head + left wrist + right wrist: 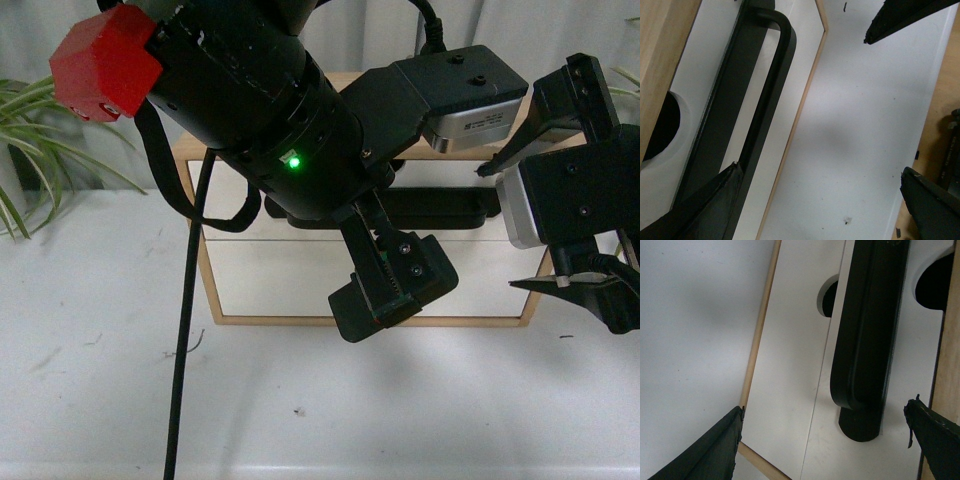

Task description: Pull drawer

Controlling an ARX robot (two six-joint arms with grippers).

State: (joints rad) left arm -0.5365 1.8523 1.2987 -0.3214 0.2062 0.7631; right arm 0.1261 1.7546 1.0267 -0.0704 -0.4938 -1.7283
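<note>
Fingers of our right gripper stand spread wide and hold nothing. The end of the handle shows between them, but we cannot tell whether the tips have reached its depth. Our left gripper is just as wide and empty. One of its tips sits close against the handle's side, contact uncertain, and the other hangs well apart over the table.

The drawer is the upper one in the wood frame on the table. Its front looks level with the plain front below, so we judge it not yet pulled.

To do this well, we think one gripper should take the job, and the right looks better placed. We would bring it in until the handle lies fully between the fingers, close across its thin section, and check the grip before pulling. Then we would draw straight back, slowly, square to the front and level. A skewed pull may jam the drawer or drag the frame across the table. The left arm sits near the right fingers, so backing it off, or bracing the frame with it, would lessen the chance of a clash.

As to writing, the silver housing on the left wrist carries small dark print, too small to read. A green light glows on the left arm, and the red block bears no lettering we can see.
</note>
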